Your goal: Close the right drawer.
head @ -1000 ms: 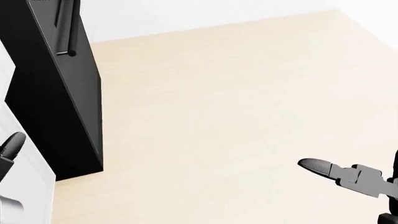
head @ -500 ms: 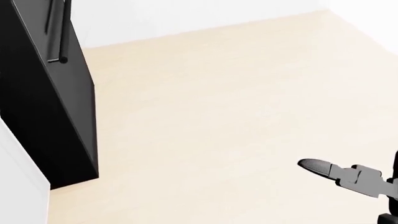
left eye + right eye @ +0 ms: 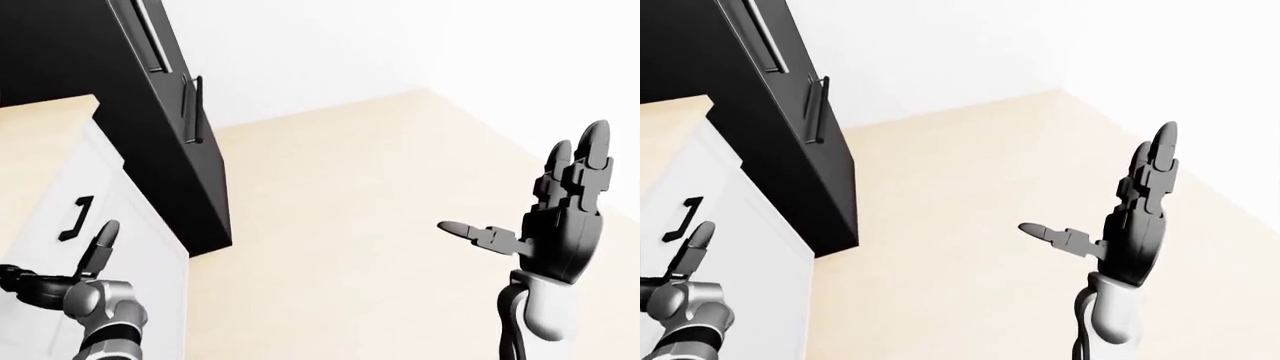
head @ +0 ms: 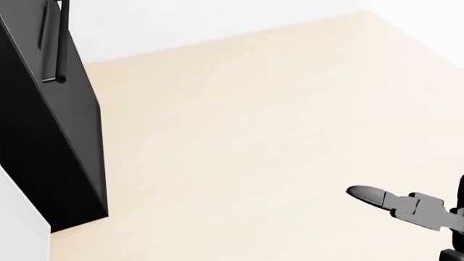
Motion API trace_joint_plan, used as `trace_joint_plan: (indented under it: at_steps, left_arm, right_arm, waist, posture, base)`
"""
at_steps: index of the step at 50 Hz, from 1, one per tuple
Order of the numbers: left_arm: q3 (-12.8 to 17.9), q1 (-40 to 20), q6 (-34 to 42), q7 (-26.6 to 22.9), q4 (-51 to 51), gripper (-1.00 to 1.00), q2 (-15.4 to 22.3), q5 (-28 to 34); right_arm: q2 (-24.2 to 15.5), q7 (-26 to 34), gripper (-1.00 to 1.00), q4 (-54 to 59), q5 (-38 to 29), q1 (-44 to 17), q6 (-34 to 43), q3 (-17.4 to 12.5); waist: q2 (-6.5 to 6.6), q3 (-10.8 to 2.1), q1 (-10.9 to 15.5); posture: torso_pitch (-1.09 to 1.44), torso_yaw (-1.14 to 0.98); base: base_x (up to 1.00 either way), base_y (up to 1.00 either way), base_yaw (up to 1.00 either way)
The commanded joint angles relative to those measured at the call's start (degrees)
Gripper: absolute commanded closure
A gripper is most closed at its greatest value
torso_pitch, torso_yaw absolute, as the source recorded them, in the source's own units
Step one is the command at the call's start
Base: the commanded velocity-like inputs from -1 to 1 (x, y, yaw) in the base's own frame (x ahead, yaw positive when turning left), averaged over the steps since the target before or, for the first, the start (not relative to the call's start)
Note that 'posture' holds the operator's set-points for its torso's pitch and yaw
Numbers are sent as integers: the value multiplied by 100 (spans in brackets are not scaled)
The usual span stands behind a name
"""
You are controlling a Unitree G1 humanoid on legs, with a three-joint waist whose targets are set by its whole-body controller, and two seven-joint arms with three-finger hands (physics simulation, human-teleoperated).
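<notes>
The right hand (image 3: pixel 560 225) stands upright at the right of the left-eye view, palm turned toward the view's left. Its fingers (image 3: pixel 590 150) are spread wide: two point straight up, side by side, and the thumb juts out level toward the left. Nothing lies between them and they touch nothing; only pale wooden floor (image 3: pixel 350 195) and white wall show behind the hand. In the head view just the thumb and a bit of the palm enter at the lower right corner.

The left hand (image 3: pixel 95 289) sits low at the left edge of the left-eye view, its grey wrist joint below. One finger points up and slightly right, with its tip over the face of a white cabinet (image 3: pixel 120 202). Whether it touches that face cannot be told, and the other fingers are only partly in sight, so how far this hand is open cannot be told either.

A small black handle (image 3: pixel 75 217) is fixed to the white cabinet just above and left of that fingertip. Beside the cabinet rises a tall black unit (image 3: pixel 160 127), tilted in the view, with long dark bar handles (image 3: pixel 192 109) on its face.

White walls close off the floor at the top and right. The right drawer cannot be picked out in any view.
</notes>
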Motion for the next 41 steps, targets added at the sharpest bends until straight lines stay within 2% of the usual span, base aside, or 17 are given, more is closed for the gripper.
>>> trace_joint_plan:
  at_steps: [1, 15, 29, 41]
  left_arm:
    - [253, 4, -287, 338, 81, -100, 233, -264]
    - [302, 73, -411, 299, 386, -100, 357, -424]
    - [506, 318, -381, 275, 485, -100, 693, -788]
    - [498, 368, -404, 292, 542, -100, 732, -878]
  right_arm:
    - [-41, 1, -100, -234, -4, -93, -142, -13]
    - [-34, -3, -100, -284, -16, -91, -99, -9]
    - [-37, -4, -100, -286, -11, -98, -89, -12]
    - [-38, -8, -100, -282, -14, -100, -85, -10]
  waist:
    - [8, -91, 96]
    - [26, -59, 103]
    - [32, -30, 62]
    - [41, -31, -9]
  posture:
    - [0, 0]
    - [0, 0]
    - [0, 0]
    - [0, 0]
  base:
    - [0, 0, 0]
    - [0, 0, 0]
    - [0, 0, 0]
    - [0, 0, 0]
